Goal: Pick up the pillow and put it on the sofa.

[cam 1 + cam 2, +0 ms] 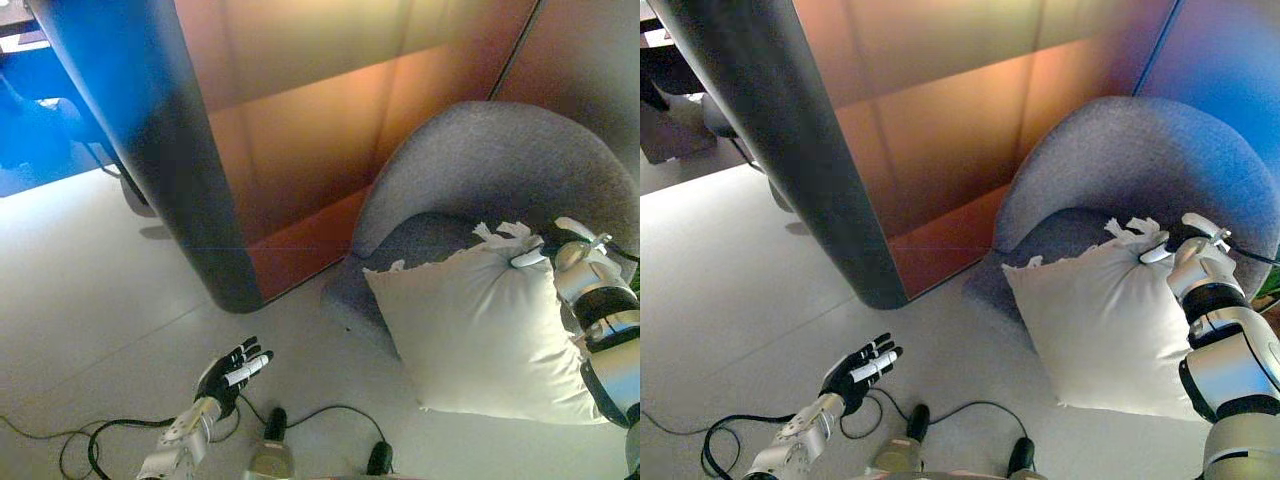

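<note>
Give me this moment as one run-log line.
stage: placing | pillow: leaning on grey sofa, lower corner toward floor | right hand: pinching pillow's top corner | left hand: open, idle over floor

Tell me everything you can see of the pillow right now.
The pillow is white, square and soft-looking, with frilly tufts at its upper corners. It is tilted, its upper part leaning against the front of the grey sofa seat and its lower corner down near the pale floor. The right hand is at its top right corner, where the cloth bunches up.
</note>
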Tool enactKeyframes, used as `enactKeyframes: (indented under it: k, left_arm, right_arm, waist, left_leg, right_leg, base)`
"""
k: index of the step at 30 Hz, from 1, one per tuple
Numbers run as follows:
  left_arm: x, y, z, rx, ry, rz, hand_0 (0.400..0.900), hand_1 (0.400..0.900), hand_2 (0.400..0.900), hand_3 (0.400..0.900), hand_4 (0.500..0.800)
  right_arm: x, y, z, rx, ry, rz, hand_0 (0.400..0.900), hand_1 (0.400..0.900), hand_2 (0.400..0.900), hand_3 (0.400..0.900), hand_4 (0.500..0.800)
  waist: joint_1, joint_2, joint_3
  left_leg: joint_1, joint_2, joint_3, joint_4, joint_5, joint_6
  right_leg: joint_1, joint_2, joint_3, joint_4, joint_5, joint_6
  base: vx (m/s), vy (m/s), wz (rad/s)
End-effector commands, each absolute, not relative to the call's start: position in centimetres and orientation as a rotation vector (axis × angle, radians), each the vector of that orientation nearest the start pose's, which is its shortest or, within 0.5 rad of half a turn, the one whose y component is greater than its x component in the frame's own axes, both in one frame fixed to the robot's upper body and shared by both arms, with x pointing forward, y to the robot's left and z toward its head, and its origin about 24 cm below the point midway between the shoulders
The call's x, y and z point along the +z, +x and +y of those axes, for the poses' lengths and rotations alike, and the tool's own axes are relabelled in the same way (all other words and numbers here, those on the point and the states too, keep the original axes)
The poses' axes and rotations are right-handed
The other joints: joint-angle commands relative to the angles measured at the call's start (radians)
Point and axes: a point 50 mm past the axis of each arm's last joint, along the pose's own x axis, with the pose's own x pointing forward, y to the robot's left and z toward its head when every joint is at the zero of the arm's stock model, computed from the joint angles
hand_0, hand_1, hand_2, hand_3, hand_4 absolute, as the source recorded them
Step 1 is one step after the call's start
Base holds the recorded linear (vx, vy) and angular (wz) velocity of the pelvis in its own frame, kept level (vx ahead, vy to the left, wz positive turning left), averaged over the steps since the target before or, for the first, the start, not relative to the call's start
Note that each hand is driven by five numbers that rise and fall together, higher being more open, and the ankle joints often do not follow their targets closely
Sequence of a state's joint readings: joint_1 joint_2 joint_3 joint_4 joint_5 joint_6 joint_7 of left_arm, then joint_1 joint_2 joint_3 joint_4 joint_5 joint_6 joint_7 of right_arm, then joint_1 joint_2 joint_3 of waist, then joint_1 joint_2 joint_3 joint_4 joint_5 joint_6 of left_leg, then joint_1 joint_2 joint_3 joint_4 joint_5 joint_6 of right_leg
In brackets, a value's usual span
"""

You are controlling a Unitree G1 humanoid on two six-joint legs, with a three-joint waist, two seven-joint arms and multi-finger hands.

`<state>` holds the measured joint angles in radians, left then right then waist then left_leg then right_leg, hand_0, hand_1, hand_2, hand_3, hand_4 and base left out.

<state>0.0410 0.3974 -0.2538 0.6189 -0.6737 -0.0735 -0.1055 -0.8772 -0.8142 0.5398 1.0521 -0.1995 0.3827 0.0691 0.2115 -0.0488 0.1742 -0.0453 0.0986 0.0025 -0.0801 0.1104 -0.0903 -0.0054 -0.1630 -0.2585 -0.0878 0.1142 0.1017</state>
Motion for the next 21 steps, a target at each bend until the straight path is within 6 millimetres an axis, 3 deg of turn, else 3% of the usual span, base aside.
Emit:
enactKeyframes:
  k: [1,2,3,4,5,21]
  left_arm:
    - [-3.0,24.7,21.2,-0.122,-0.178,0.315,0.900,0.900,0.900,0.900,0.800]
    - [-2.7,25.0,21.0,-0.125,-0.180,0.300,0.900,0.900,0.900,0.900,0.800]
    - [-2.6,25.2,20.9,-0.125,-0.182,0.292,0.900,0.900,0.900,0.900,0.800]
    - [-2.4,25.3,20.8,-0.124,-0.185,0.283,0.900,0.900,0.900,0.900,0.800]
    - [-2.3,25.4,20.7,-0.122,-0.187,0.278,0.900,0.900,0.900,0.900,0.800]
    - [-2.7,24.5,21.3,-0.112,-0.183,0.311,0.900,0.900,0.900,0.900,0.800]
  right_arm:
    - [25.3,36.6,-35.7,-0.643,-1.274,0.341,0.400,0.400,0.400,0.400,0.500]
    - [25.6,36.7,-35.6,-0.663,-1.273,0.327,0.400,0.400,0.400,0.400,0.500]
    - [25.9,36.7,-35.6,-0.677,-1.270,0.317,0.453,0.453,0.453,0.453,0.532]
    - [26.2,36.7,-35.6,-0.702,-1.269,0.308,0.716,0.716,0.716,0.716,0.689]
    - [26.4,36.7,-35.7,-0.714,-1.272,0.305,0.900,0.900,0.900,0.900,0.800]
    - [25.6,35.6,-37.3,-0.782,-1.310,0.349,0.900,0.900,0.900,0.900,0.800]
  waist:
    - [0.030,-0.019,0.039]
    - [0.030,-0.014,0.049]
    - [0.031,-0.011,0.054]
    - [0.032,-0.007,0.062]
    - [0.033,-0.005,0.064]
    - [0.029,-0.014,0.027]
  left_leg:
    - [-0.020,0.033,-0.075,-0.007,-0.036,-0.020]
    - [-0.030,0.031,-0.077,-0.007,-0.033,-0.019]
    - [-0.036,0.031,-0.078,-0.007,-0.031,-0.018]
    - [-0.046,0.029,-0.079,-0.007,-0.028,-0.017]
    - [-0.051,0.028,-0.079,-0.007,-0.028,-0.017]
    - [-0.019,0.019,-0.062,-0.007,-0.039,-0.014]
  right_leg:
    - [-0.002,-0.063,0.015,0.013,0.016,0.090]
    - [-0.010,-0.062,0.015,0.014,0.016,0.089]
    - [-0.015,-0.061,0.015,0.014,0.017,0.088]
    - [-0.023,-0.061,0.014,0.013,0.017,0.087]
    - [-0.027,-0.061,0.014,0.013,0.017,0.086]
    - [0.004,-0.069,0.019,0.014,0.011,0.093]
  base:
    - [-0.15,0.001,0.02]
    - [-0.14,0.007,0.02]
    - [-0.12,0.016,0.01]
    - [-0.08,0.017,0.01]
    - [-0.06,0.016,0.01]
    - [0.04,0.007,0.01]
